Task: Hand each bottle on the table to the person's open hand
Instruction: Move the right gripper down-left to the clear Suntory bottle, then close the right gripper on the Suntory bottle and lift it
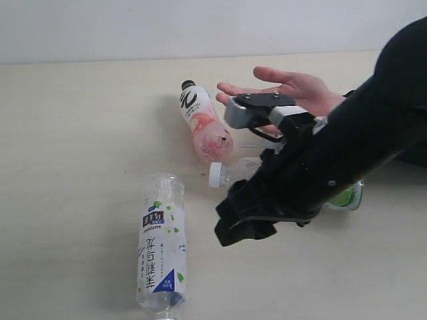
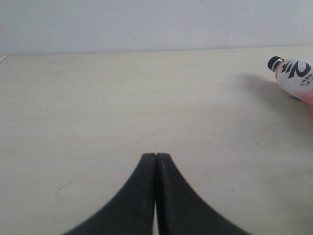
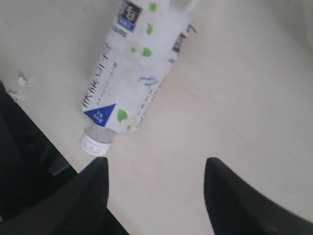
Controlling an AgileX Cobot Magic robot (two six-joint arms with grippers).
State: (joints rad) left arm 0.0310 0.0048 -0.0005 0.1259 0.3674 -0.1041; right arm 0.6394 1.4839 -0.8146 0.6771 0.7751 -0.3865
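Three bottles lie on the table. One with a pink-and-white label and black cap lies near the person's open hand; it also shows in the left wrist view. The bottle with the white-green leafy label lies at the front and shows in the right wrist view. A white-capped bottle with a green label is mostly hidden behind my right arm. My right gripper hangs open over bare table beside the leafy bottle, holding nothing. My left gripper is shut and empty.
The person's dark sleeve fills the right side behind my right arm. In the right wrist view the table's edge drops to a dark area, with a small white scrap near it. A pale wall backs the table.
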